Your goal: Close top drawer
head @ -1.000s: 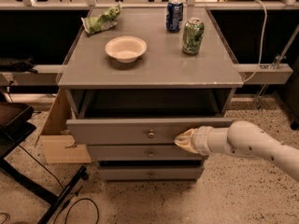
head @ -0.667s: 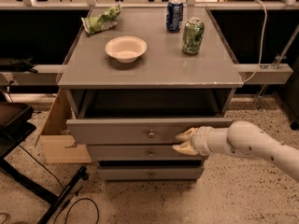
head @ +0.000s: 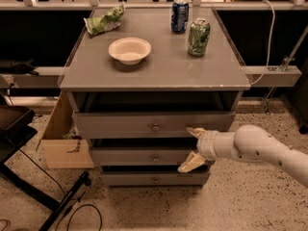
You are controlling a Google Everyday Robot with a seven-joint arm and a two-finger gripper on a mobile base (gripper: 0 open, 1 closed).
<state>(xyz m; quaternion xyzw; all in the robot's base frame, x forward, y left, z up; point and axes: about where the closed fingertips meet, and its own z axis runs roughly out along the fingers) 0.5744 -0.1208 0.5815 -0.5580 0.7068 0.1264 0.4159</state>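
The top drawer [head: 125, 124] is a wide grey drawer with a small round metal knob [head: 155, 127] at its centre. It stands pulled out a little from the grey cabinet, with a dark gap above its front. My gripper [head: 194, 148] is at the right part of the drawer front, on the end of the white arm [head: 260, 148] that comes in from the right. Its upper tan finger [head: 195, 131] touches the drawer front and its lower finger [head: 191, 162] hangs in front of the middle drawer [head: 130, 157]. The fingers are spread apart and hold nothing.
On the cabinet top [head: 159, 66] are a white bowl [head: 129, 50], a green chip bag [head: 104, 22], a blue can [head: 180, 15] and a green can [head: 198, 37]. The bottom drawer [head: 154, 179] sits below. A cardboard box [head: 62, 141] stands at the left, dark equipment [head: 14, 129] and cables further left.
The drawer front has moved inward and the dark gap above it is smaller. My gripper has stayed roughly in place, its fingers spread wider up and down.
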